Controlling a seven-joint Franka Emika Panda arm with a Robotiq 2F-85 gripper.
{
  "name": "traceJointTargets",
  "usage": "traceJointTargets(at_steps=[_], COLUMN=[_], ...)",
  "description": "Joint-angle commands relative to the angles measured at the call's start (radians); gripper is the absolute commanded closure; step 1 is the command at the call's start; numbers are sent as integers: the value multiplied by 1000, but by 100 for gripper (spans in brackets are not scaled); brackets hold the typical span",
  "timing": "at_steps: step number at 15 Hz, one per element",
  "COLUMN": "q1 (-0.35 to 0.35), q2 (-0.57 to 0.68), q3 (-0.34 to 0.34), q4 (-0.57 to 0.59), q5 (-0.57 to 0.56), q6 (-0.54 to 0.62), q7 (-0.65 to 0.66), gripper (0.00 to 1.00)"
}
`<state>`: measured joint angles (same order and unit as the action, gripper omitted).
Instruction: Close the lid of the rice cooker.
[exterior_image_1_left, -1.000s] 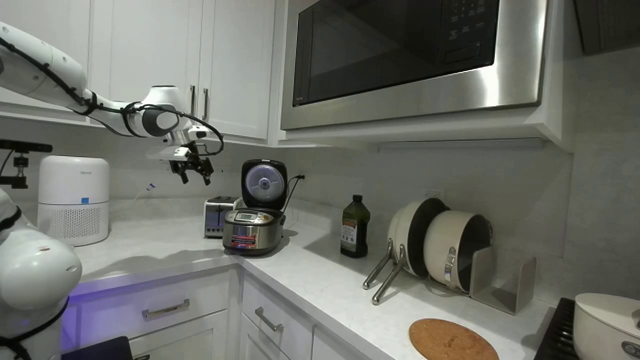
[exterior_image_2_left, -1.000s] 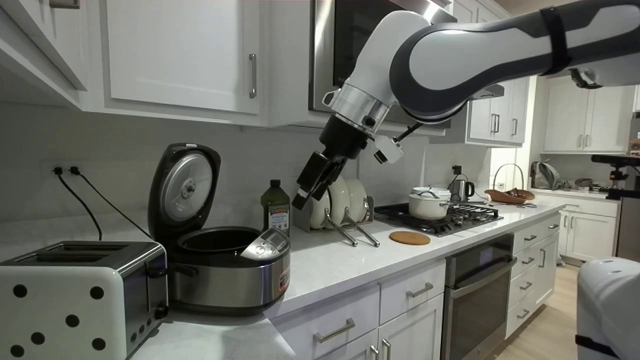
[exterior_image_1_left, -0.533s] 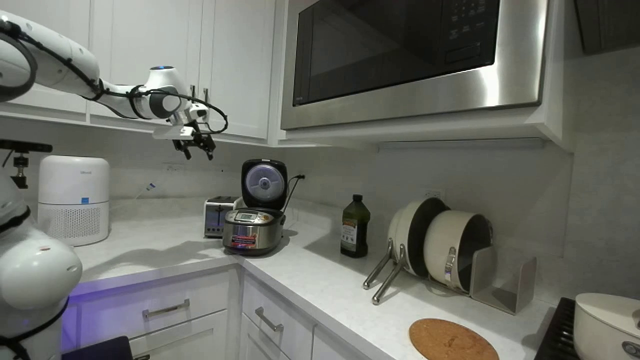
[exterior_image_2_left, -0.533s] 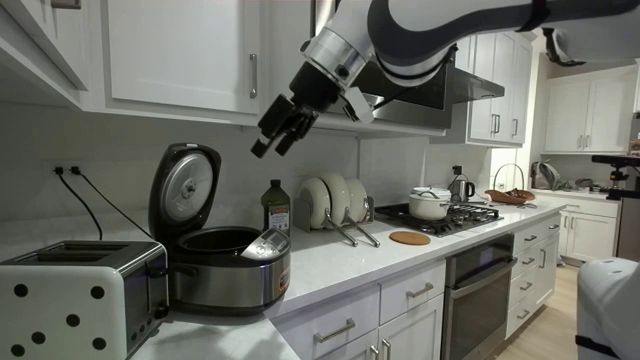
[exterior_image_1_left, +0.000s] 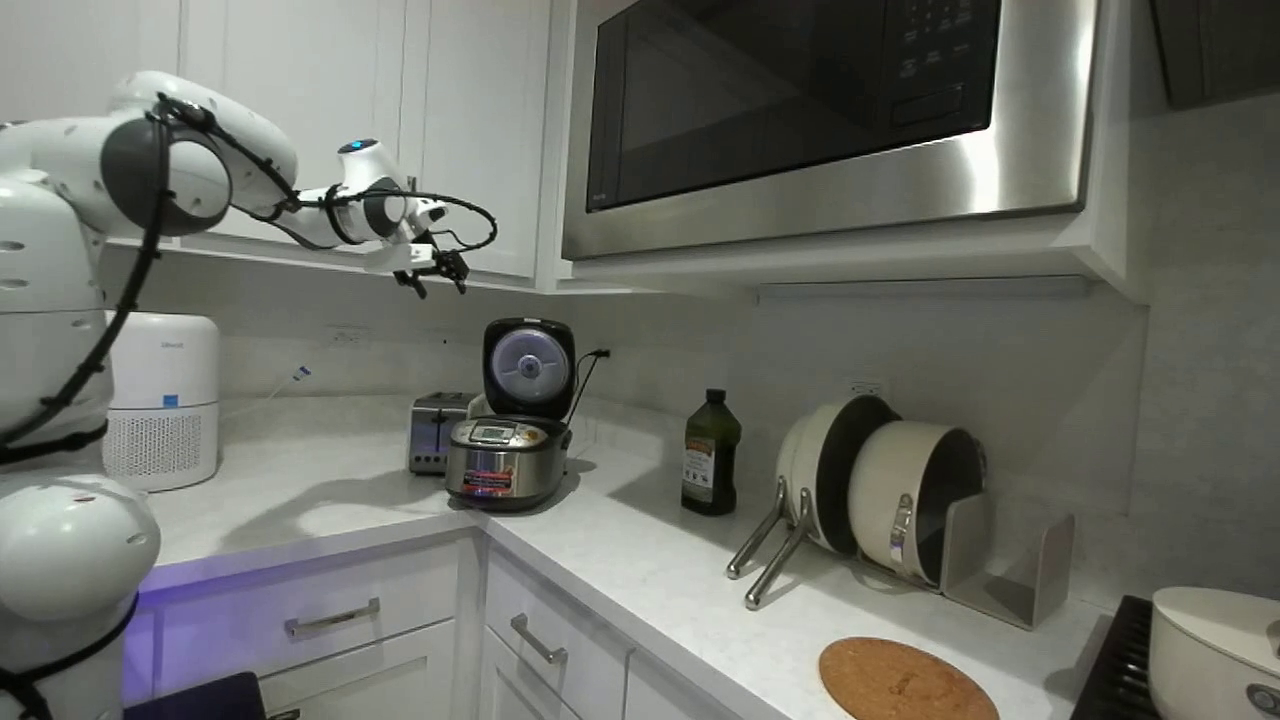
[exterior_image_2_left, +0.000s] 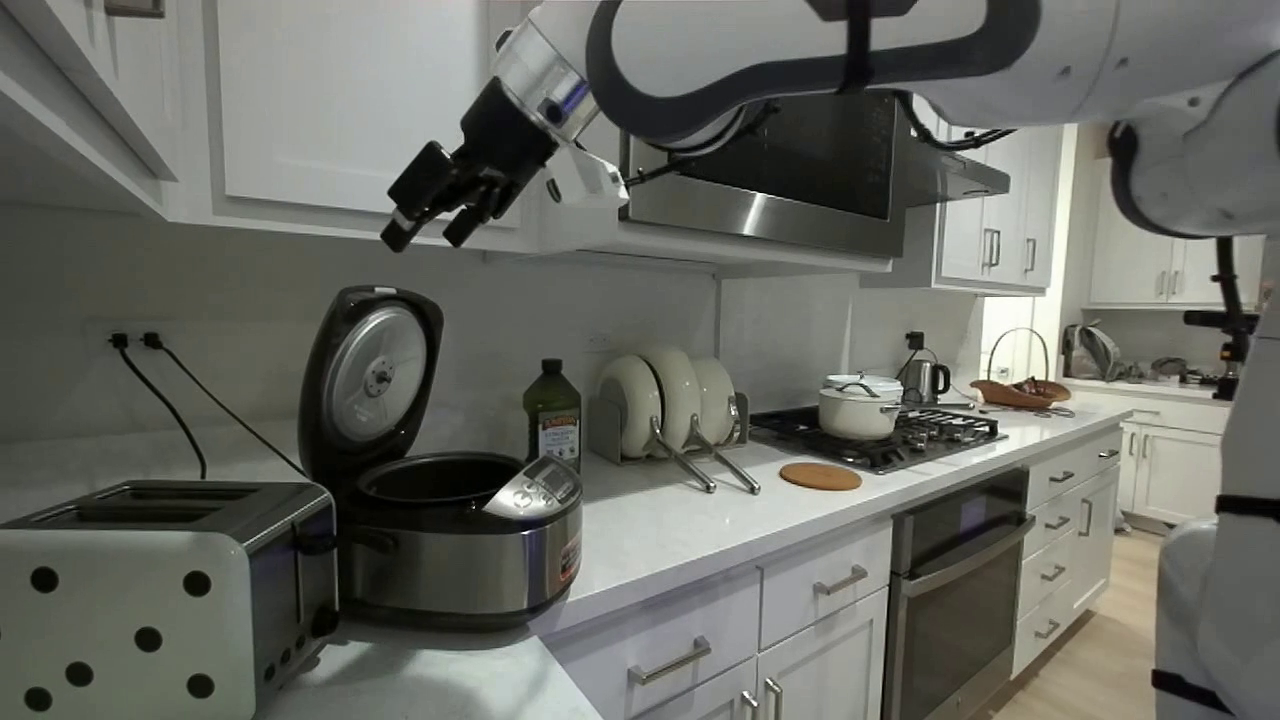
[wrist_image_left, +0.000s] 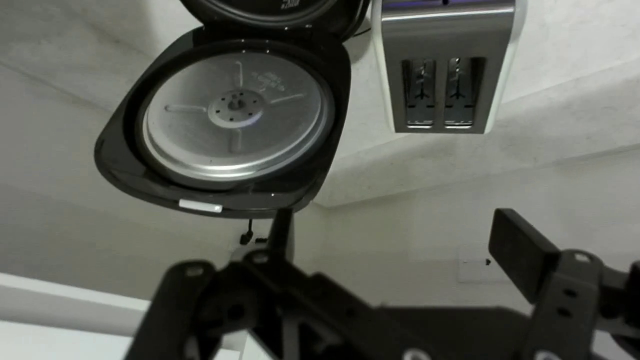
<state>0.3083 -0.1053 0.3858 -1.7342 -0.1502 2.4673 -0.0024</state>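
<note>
Surface carries cooker, toaster just beside it. Lid open, roughly upright at cooker's back, silvery inner face showing. Pincer hangs higher than lid, not touching it, jaws spread apart in wrist view.

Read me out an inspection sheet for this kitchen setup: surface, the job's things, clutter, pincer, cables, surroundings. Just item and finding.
Surface: white countertop, turning a corner.
Job's things: rice cooker on it, lid standing open.
Clutter: spotted toaster beside the cooker; bottle, pans in a rack, round brown mat.
Pincer: open, holding nothing; higher than the lid in both exterior views, not touching it.
Cables: black cable along the arm; two black plugs in the wall.
Surroundings: microwave and cabinets overhead; stove bearing a pot.
</note>
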Motion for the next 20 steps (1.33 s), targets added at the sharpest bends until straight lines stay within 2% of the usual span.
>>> traceJointTargets(at_steps=[1,5,8,9,10,20], q1=[9,111,187,134,144,142], q2=[225,399,493,420,440,441], q3=[21,-52,-123,-88,-96,-94], q4=[244,450,599,458,483,479], q5=[-210,-390,-403,-383,-383,-383], q6=[-3,-39,-73,-14,-17,-16], q7=[135,243,270,246,245,245], gripper=[0,0,0,0,0,0])
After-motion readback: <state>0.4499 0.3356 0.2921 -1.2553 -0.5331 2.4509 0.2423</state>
